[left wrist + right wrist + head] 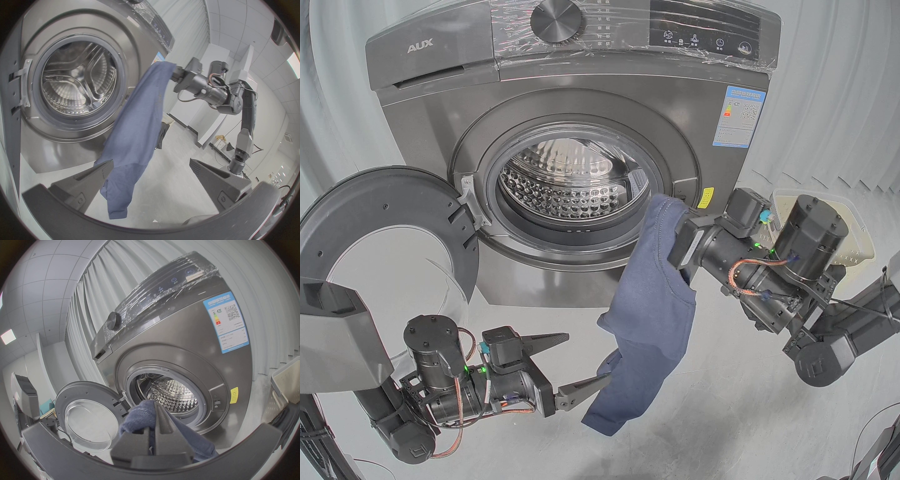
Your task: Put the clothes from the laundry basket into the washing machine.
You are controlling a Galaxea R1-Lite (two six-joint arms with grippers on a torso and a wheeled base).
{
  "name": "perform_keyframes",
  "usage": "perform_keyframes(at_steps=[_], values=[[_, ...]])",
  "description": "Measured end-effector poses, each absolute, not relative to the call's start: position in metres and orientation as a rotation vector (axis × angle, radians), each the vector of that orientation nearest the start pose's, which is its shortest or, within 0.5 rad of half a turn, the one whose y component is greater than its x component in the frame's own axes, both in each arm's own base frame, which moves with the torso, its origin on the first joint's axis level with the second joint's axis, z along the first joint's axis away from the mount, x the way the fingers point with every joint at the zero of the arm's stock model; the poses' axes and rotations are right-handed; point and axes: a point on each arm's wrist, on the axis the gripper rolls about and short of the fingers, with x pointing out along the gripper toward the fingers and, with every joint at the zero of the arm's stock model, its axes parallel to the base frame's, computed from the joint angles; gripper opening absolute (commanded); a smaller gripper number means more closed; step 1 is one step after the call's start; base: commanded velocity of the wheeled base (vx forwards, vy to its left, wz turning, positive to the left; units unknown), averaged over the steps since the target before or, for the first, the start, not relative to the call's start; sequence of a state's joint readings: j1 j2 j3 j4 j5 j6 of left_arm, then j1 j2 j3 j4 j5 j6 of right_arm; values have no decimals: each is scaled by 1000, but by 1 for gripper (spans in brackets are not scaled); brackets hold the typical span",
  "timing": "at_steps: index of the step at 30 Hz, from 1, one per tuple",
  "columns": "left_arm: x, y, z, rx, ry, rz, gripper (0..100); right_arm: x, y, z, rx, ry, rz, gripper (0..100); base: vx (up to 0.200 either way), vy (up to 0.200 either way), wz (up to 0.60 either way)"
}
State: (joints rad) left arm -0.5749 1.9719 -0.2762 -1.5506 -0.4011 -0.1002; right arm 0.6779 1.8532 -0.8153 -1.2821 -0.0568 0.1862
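blue garment (650, 300) hangs clamped in right gripper (153, 427), hem touching one jaw of wide-open left gripper (587, 357).

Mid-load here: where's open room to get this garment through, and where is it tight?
The drum mouth is bare, bordered by its gasket and, on the hinge side, the open door. Bare floor shows under the right arm. It is crowded low at centre, where the blue garment hangs from the right gripper beside the open left gripper.

Blue garment (650, 300) limp mid-air, in frt of open washer (487, 119)
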Motion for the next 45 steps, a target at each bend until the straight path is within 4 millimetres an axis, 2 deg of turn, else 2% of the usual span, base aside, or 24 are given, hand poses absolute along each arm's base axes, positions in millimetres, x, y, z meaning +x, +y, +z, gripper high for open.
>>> perform_keyframes(at_steps=[7,19,35,45], values=[[218,-165,85,-84,172,-1008,100,277,229,213,286,-209,633,0,0,0,0],[245,-199,82,-90,104,-977,100,292,250,222,313,-258,624,0,0,0,0],[287,-244,60,-92,51,-816,100,296,258,217,338,-274,612,0,0,0,0],[300,-262,46,-84,71,-802,100,294,261,215,339,-268,611,0,0,0,0]])
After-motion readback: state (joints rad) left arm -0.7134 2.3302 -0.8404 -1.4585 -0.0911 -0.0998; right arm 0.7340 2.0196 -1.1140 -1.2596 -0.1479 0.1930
